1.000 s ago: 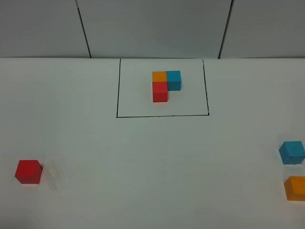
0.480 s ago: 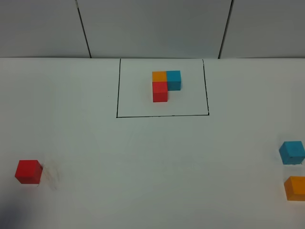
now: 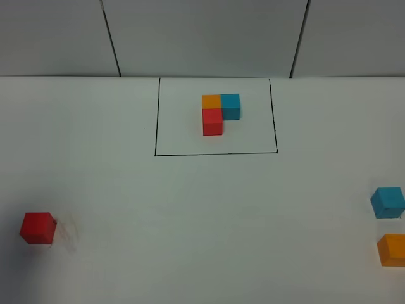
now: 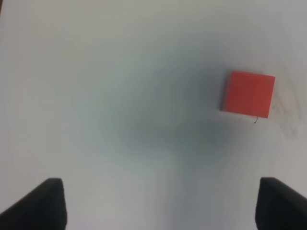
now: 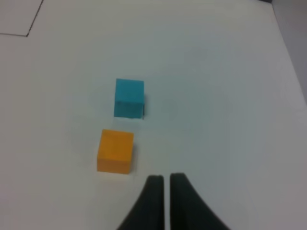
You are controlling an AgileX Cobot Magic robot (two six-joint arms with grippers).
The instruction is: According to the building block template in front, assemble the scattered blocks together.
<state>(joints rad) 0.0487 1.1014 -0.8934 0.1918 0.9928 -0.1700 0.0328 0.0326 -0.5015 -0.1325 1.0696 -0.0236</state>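
Left wrist view: left gripper (image 4: 159, 191) fingers (image 4: 48, 203) spread wide with nothing between them. The red cube (image 4: 248, 94) sits ahead, nearer one fingertip than the other, so no grasp looks lined up yet. Right gripper (image 5: 165, 199) fingers are pressed together, empty. The orange cube (image 5: 115, 151) is just ahead and aside of the tips, the cyan-blue cube (image 5: 129, 97) beyond it, apart. The building block template (image 3: 218, 113) sits inside its black frame (image 3: 215, 153), well apart from both, likely as a reference. Nothing assembled.

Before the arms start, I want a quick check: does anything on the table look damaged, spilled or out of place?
Nothing is damaged or spilled. The only oddity is a faint grey smudge on the table beside the red cube; the template sits squarely inside its frame.
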